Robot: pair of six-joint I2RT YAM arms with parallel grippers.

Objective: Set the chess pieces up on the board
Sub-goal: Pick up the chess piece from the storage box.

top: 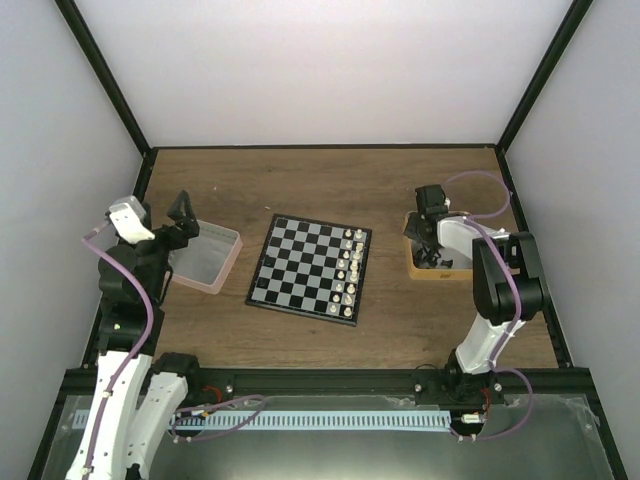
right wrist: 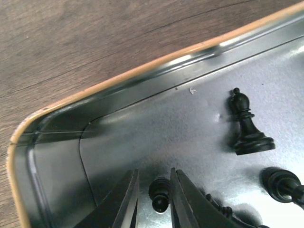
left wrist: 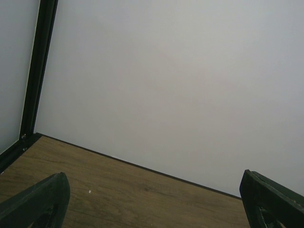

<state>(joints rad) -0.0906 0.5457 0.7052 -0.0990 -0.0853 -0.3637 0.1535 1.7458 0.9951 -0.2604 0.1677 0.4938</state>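
Note:
The board [top: 310,268] lies mid-table, with white chessmen [top: 352,265] along its two right columns. No black piece shows on it. My right gripper [top: 430,255] reaches down into the tan tray [top: 437,272]. In the right wrist view its jaws [right wrist: 153,190] stand narrowly open around a small black chess piece [right wrist: 159,192] lying on the tray floor. That piece touches the right finger, with a gap to the left one. A black bishop [right wrist: 246,126] lies on its side nearby, and another black piece [right wrist: 280,183] lies at the right. My left gripper [top: 183,215] is open and empty, raised above the table.
A pink-rimmed clear box [top: 205,256] sits left of the board, just below my left gripper. The tray's tan rim [right wrist: 118,78] curves close around the right gripper. The left wrist view shows bare wooden table [left wrist: 142,194] and the white back wall.

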